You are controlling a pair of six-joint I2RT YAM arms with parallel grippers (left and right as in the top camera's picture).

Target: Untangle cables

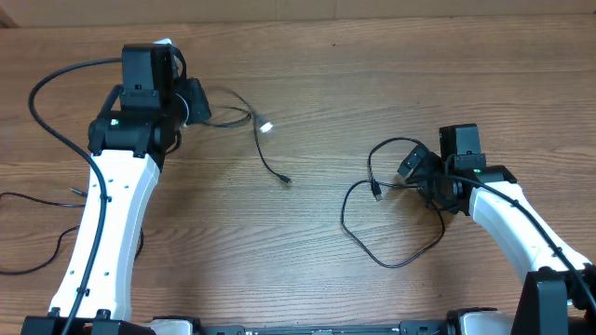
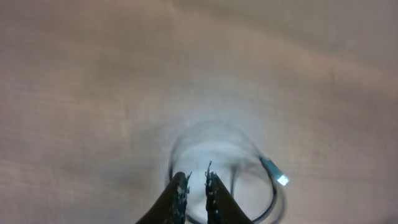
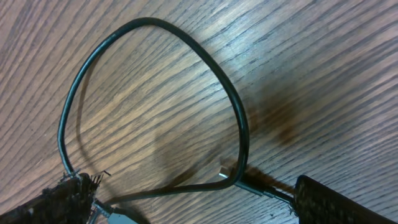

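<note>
**Right claw released, left unclear**

Overhead: one of the cables (image 1: 391, 261) loops on the table's (image 1: 307, 74) right side beside the right gripper (image 1: 408, 170); a second cable (image 1: 270, 163) trails from the left gripper (image 1: 205, 107) toward the table's middle.

Left wrist (blurred): fingers (image 2: 180, 190) nearly together, grasp cannot be told.

Right wrist: jaws wide apart, cable loop (image 3: 239, 118) on the table between.

Brown wood-grain tabletop (image 1: 279, 270) across all views, grain running side to side from overhead, paler plain tan strip (image 1: 391, 11) along the far edge, darker brown smudge (image 3: 280, 127) in the wood, soft whitish glare patch (image 2: 208, 146) under even indoor light.
</note>
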